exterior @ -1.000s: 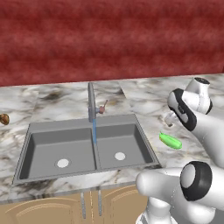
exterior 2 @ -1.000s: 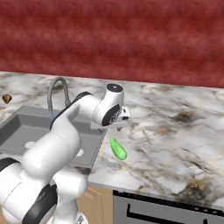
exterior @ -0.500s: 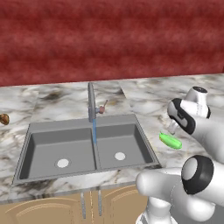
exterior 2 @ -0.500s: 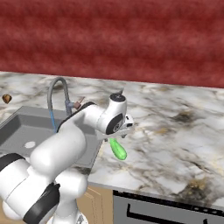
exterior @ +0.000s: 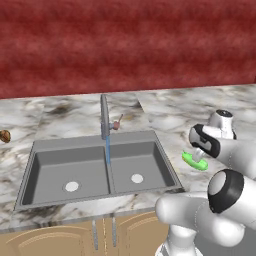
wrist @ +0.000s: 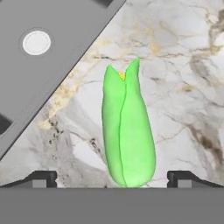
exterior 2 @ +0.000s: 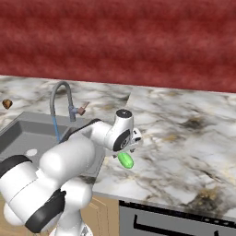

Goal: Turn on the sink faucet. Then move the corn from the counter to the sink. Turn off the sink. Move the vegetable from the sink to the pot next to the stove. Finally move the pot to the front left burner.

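Your hand [wrist: 112, 178] hangs just above the corn [wrist: 127, 131] with its fingers [wrist: 41, 178] spread wide apart, one tip on each side of the cob and nothing held between them. The corn lies flat on the marble surface [wrist: 183, 109], just beside the sink's [exterior: 95, 167] right rim, wrapped in bright green husk with only a fleck of yellow showing at its split far end. In the hand view the cob's long axis runs almost straight away from the hand, so the two tips straddle its width rather than its length, which looks like the right alignment for closing across it. The cob sits a touch toward one tip rather than dead centre, so you may want a small sideways correction before descending. From the right base view the hand [exterior 2: 130, 148] partly covers the far end of the corn [exterior 2: 125, 160], and from the left base view the corn [exterior: 194, 161] peeks out beneath the wrist. Water already runs in a thin blue stream from the sink faucet [exterior: 105, 117] into the basin, so the first step looks done and the pickup is what you face now.
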You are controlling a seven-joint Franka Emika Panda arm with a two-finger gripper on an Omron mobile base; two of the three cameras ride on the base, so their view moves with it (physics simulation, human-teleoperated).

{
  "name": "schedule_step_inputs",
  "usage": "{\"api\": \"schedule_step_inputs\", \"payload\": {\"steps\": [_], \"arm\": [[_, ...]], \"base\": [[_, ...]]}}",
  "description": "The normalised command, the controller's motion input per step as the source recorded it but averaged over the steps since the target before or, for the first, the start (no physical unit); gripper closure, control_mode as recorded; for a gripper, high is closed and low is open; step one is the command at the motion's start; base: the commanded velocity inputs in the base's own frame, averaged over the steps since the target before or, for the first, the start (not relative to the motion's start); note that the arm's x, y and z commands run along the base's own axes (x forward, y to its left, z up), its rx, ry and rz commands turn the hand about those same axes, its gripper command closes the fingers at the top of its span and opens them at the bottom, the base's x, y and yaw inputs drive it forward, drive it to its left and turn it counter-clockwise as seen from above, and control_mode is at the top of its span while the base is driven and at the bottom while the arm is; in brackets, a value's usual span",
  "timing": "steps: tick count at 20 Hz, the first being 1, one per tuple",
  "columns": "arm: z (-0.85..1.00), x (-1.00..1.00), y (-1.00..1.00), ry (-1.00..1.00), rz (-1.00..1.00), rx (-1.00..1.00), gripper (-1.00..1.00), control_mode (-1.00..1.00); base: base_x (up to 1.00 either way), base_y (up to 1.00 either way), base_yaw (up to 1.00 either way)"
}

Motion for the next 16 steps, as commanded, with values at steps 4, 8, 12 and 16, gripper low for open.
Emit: {"api": "schedule_step_inputs", "payload": {"steps": [4, 8, 12, 16], "arm": [[-0.27, 0.06, -0.04, 0.00, 0.03, 0.00, -1.00, -1.00], [-0.26, 0.04, 0.00, 0.03, 0.02, 0.00, -1.00, -1.00], [-0.27, 0.02, 0.00, 0.06, 0.00, -0.02, -1.00, -1.00], [-0.25, 0.13, 0.00, 0.07, 0.02, -0.02, -1.00, -1.00]], "base": [[0.00, 0.00, 0.00], [0.00, 0.00, 0.00], [0.00, 0.00, 0.00], [0.00, 0.00, 0.00]]}}
